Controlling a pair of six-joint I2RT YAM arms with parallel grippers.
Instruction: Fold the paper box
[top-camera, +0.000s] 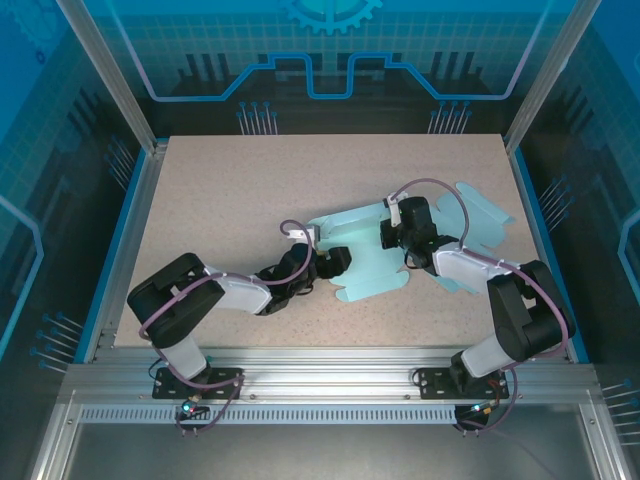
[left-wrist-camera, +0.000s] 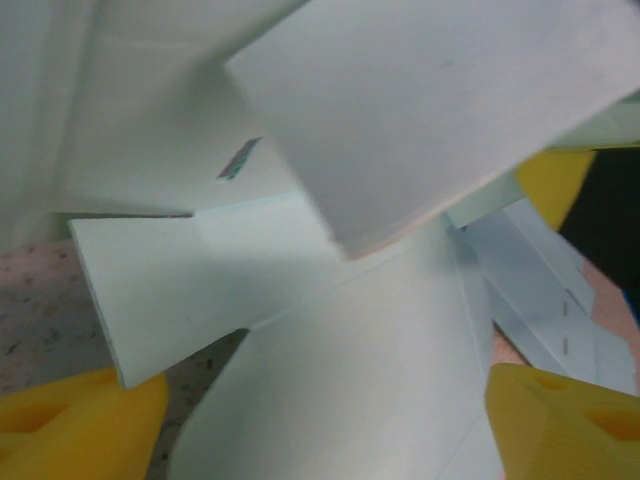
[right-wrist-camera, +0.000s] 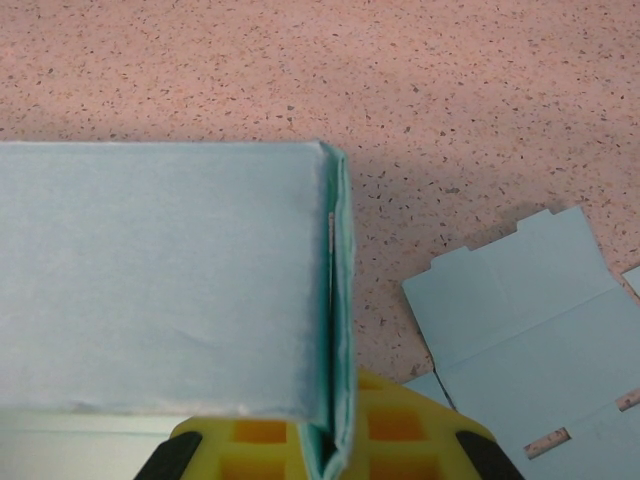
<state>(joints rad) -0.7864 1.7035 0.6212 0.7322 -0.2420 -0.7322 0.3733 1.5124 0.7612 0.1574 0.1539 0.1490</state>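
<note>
Pale-teal card. Locates paper box (top-camera: 372, 268) spread mid-table, long axis left to right. Records right gripper (top-camera: 396, 238) pinched shut on upright panel (right-wrist-camera: 160, 280); left gripper (top-camera: 338, 262) spread wide, straddling left-end flap (left-wrist-camera: 170, 290), nearest to it

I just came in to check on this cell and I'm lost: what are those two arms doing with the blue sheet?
The two arms are folding a flat, light-blue paper box on the table. The right gripper is shut on a raised panel at the right end of the sheet. The left gripper is open at the sheet's left side, with flaps between its spread fingers but not clamped. Most of the blank lies flat, so the box is far from formed.
</note>
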